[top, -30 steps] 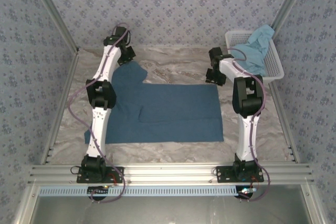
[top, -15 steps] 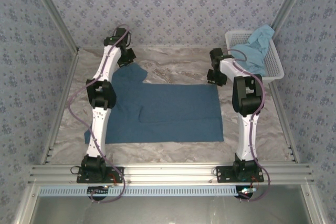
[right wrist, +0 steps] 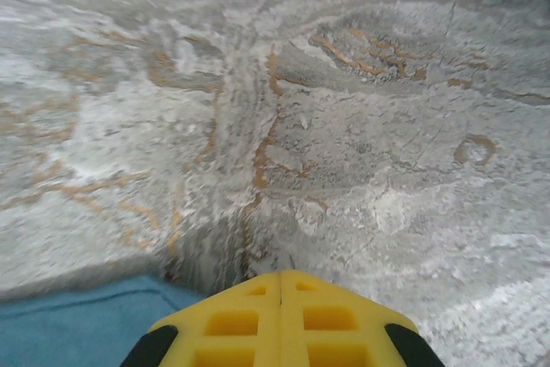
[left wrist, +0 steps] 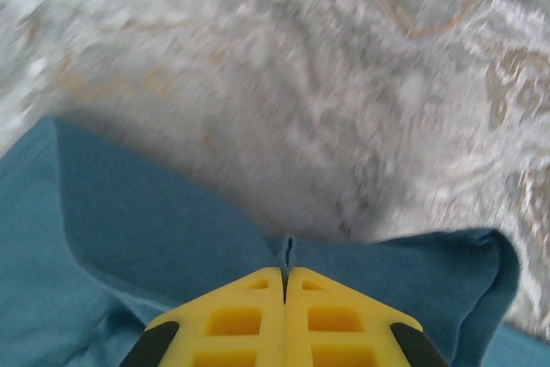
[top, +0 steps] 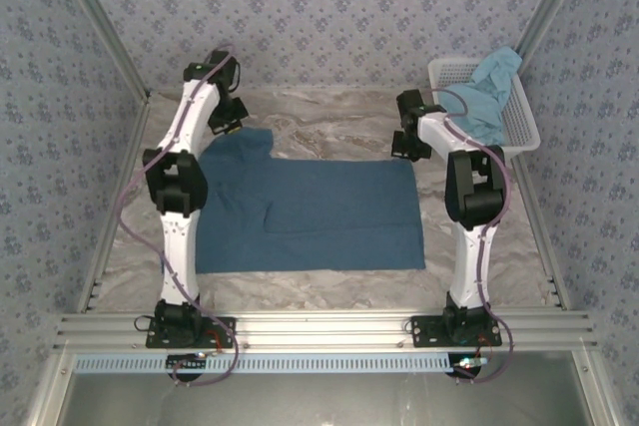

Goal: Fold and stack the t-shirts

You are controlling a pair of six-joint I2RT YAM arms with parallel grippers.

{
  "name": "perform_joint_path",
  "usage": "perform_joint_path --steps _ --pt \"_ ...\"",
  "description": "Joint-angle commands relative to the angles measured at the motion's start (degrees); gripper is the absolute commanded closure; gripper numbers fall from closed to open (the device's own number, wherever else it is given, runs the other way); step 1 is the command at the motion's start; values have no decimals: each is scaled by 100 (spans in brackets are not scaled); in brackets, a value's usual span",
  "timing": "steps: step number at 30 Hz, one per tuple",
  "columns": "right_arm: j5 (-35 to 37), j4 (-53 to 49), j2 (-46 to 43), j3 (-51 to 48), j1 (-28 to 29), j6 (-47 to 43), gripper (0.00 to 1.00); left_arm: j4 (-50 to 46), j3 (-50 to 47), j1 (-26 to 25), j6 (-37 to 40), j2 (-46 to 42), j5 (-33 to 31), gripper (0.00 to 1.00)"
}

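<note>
The darker teal-blue t-shirt (top: 319,212) lies spread on the marble table. My left gripper (top: 228,119) is at the shirt's far left part, and in the left wrist view (left wrist: 284,271) it is shut with a thin fold of the blue cloth (left wrist: 172,238) pinched between its yellow tips. My right gripper (top: 405,147) sits at the shirt's far right corner. In the right wrist view (right wrist: 280,278) its jaws are shut tight over bare table, with the shirt's edge (right wrist: 77,324) just to the lower left. The lighter sky-blue t-shirt (top: 491,92) hangs over the basket.
A white mesh basket (top: 449,67) stands at the back right corner against the wall. Metal frame posts and patterned walls close in the table (top: 329,127) on three sides. Bare marble shows behind the shirt and along the front edge.
My left arm has lifted a little and moved toward the front with the cloth in its grip. My right gripper has closed.
</note>
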Motion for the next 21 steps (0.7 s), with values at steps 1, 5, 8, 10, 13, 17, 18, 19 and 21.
perform_joint_path --steps 1,5,8,10,13,17,18,19,21 --pt "38 52 -486 -185 -10 -100 100 -12 -851 5 -92 -966 -189 100" --pt "-160 -22 -753 -425 -4 37 100 58 -1937 5 -163 -1798 -188 100" --pt "-262 45 -1068 -789 4 123 100 163 -2796 5 -277 -2466 -107 100" --pt "-280 91 -1339 -1103 -12 209 100 178 -3293 4 -352 -2929 -116 100" --pt "-340 94 -1656 -1477 -34 340 100 139 -3914 5 -398 -3553 -235 100" --pt "-355 93 -2051 -1937 -5 459 100 38 -4609 3 -467 -4250 -227 100" --pt "-359 111 -2165 -2073 -13 488 100 -9 -4775 5 -476 -4421 -203 100" --pt "-356 116 -2266 -2191 -5 511 100 -63 -4922 5 -479 -4590 -192 100" --pt "-326 108 -2420 -2387 -3 542 100 -191 -5185 -2 -495 -4900 -174 100"
